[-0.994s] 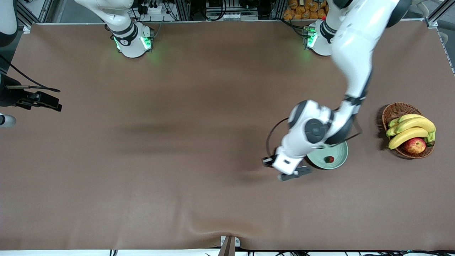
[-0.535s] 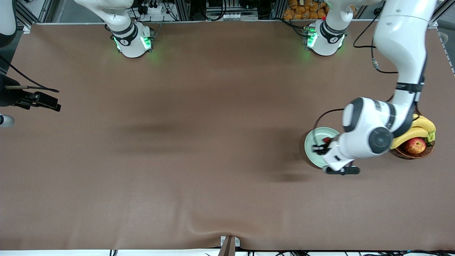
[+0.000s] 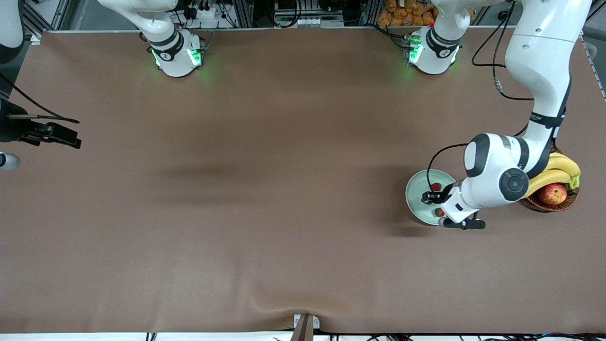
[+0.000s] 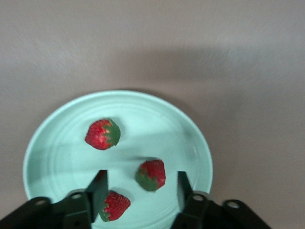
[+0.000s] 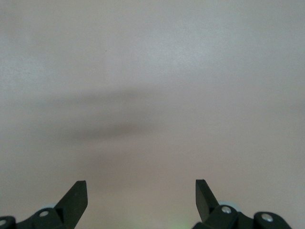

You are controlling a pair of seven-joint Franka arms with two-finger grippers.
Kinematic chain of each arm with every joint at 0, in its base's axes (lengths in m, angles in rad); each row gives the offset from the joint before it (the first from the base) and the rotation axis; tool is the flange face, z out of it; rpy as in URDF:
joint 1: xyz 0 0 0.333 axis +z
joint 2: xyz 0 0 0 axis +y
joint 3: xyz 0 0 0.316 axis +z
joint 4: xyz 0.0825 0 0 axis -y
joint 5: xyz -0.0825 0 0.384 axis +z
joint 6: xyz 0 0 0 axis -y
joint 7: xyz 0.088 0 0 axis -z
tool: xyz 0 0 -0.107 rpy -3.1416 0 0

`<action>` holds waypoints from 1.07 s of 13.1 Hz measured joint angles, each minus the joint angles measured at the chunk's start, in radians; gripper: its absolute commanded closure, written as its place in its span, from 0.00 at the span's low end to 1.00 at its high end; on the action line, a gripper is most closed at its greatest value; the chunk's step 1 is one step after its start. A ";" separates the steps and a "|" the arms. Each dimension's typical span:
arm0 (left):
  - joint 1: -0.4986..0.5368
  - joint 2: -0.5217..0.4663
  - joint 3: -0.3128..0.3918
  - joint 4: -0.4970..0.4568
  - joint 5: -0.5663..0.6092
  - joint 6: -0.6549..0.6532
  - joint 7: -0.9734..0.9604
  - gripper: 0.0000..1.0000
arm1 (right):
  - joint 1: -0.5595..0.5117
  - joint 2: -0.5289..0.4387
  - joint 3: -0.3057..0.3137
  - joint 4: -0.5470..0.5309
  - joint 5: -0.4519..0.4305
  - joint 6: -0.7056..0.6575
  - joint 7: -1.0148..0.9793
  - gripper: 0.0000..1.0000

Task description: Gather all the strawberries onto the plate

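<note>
Pale mint plate [image 3: 416, 189] on the tabletop [image 3: 265, 199], at mid-height of the front frame, toward the left arm's end. All three berries inside its rim, each lying on its side with the long axis flat along the plate.

First strawberry [image 4: 102, 134] alone, apart from the other two, leafy cap turned toward the plate's middle and red tip toward the rim. Second strawberry [image 4: 151, 175] near the plate's middle, cap toward the hand, tip pointing away from it. Third strawberry [image 4: 114, 206] just beside one finger [image 4: 99, 188], cap end next to that finger, red body toward the gap.

Left hand [image 4: 141, 183] low over the plate, fingers spread apart, pinching nothing; second strawberry between them, touched by neither.

Right hand [image 5: 140, 191] waiting over bare tabletop toward the right arm's end, fingers spread wide and empty.

Brown wicker basket [image 3: 535, 204] just beside the plate, nearer the tabletop's end, with yellow bananas [image 3: 558, 170] and a red-yellow apple [image 3: 552, 193] in it, partly covered by the left arm.
</note>
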 measured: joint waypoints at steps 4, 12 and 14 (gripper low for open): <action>0.011 -0.183 0.004 0.039 0.000 -0.142 -0.065 0.00 | 0.003 0.000 0.000 -0.001 0.002 0.000 0.000 0.00; 0.039 -0.385 0.006 0.308 0.075 -0.651 -0.066 0.00 | 0.004 0.000 -0.005 0.000 0.047 0.001 0.000 0.00; 0.039 -0.398 0.006 0.339 0.076 -0.682 -0.066 0.00 | 0.004 0.000 -0.006 0.000 0.047 0.002 0.000 0.00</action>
